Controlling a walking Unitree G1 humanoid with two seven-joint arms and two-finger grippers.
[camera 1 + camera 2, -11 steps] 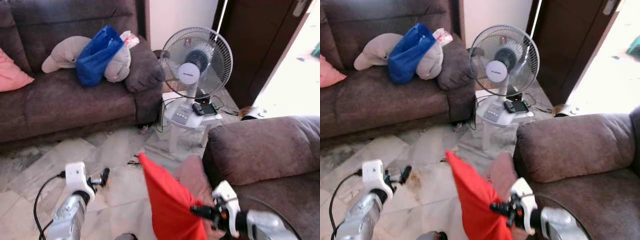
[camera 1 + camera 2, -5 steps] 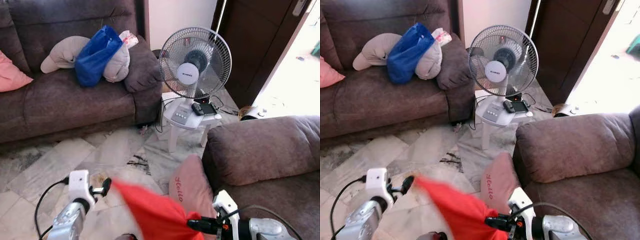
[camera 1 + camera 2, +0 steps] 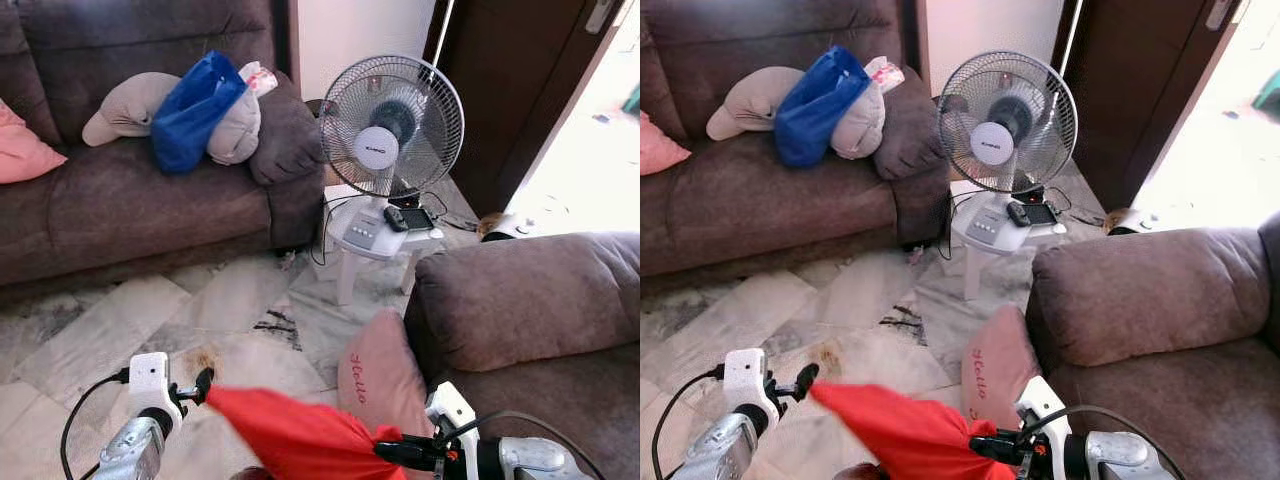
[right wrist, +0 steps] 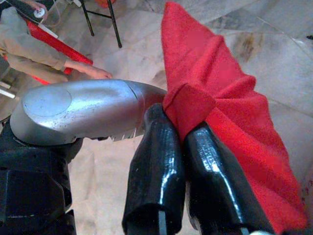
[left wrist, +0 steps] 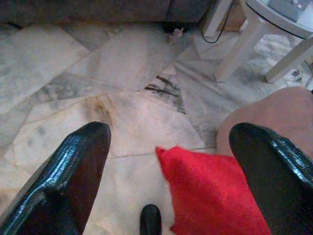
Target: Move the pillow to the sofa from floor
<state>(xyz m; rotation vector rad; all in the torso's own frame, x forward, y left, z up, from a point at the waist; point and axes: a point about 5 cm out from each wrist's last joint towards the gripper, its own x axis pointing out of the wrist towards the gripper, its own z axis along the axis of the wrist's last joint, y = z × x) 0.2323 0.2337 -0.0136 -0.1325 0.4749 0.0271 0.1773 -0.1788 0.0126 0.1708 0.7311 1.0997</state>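
I have the right gripper (image 4: 181, 147) clamped tight on a bunched corner of the red pillow (image 3: 290, 435), its two black fingers (image 4: 156, 161) pressed together with a fold of the fabric squeezed between them. The pillow hangs clear of the marble floor (image 3: 230, 300), stretched out flat from that pinched corner toward my left side, so its far tip ends close to the left gripper (image 5: 166, 147). That left gripper stands wide open with nothing in it; through its wrist camera I see the red tip lying in the gap between the spread fingers (image 5: 73, 166), though I cannot tell whether it touches either one. A second, pink pillow (image 3: 375, 375) with lettering on it leans against the outer side of the near sofa's arm (image 3: 520, 295), down on the floor just past the red one. The long brown sofa (image 3: 130, 200) sits across the floor, well apart from the pillow I hold, carrying a blue bag (image 3: 195, 110) and a beige cushion (image 3: 130, 105) at its right end and another pink cushion (image 3: 20, 145) at its left edge. Between the two sofas a fan (image 3: 392, 125) stands on a small white table (image 3: 370, 235). A person's hand (image 4: 93, 72) is visible in the right wrist camera.
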